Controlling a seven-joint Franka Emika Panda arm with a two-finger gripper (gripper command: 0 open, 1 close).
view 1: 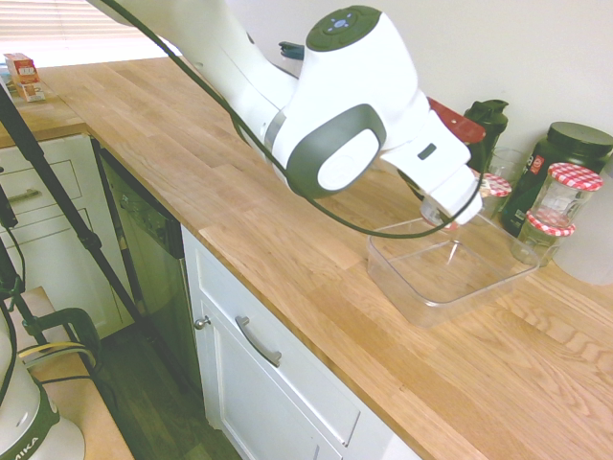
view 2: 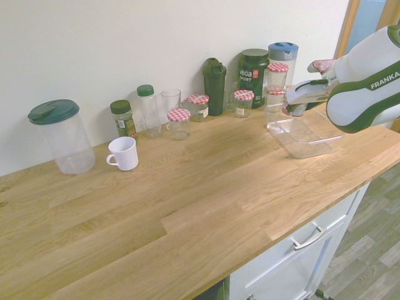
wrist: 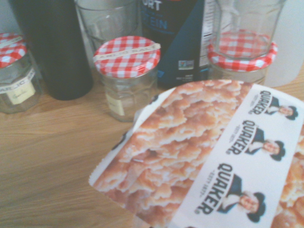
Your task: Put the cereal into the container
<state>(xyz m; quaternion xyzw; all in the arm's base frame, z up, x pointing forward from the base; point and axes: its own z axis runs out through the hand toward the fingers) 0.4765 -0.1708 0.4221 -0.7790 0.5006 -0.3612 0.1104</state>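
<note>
We have the Quaker cereal pack (wrist: 209,161) clamped in the closed gripper (view 1: 450,206), tilted downward, with the clear square container (view 1: 450,273) on the worktop (view 1: 287,240) directly beneath and slightly ahead.

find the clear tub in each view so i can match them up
First exterior view: tub at right of centre on the counter, under the hand.
Second exterior view: tub at upper right, just in front of the jars.
Wrist view: not in it; the Quaker pack fills the foreground.
Shared landmark: the dark Vega tub among the checked-lid jars, by the wall.
</note>
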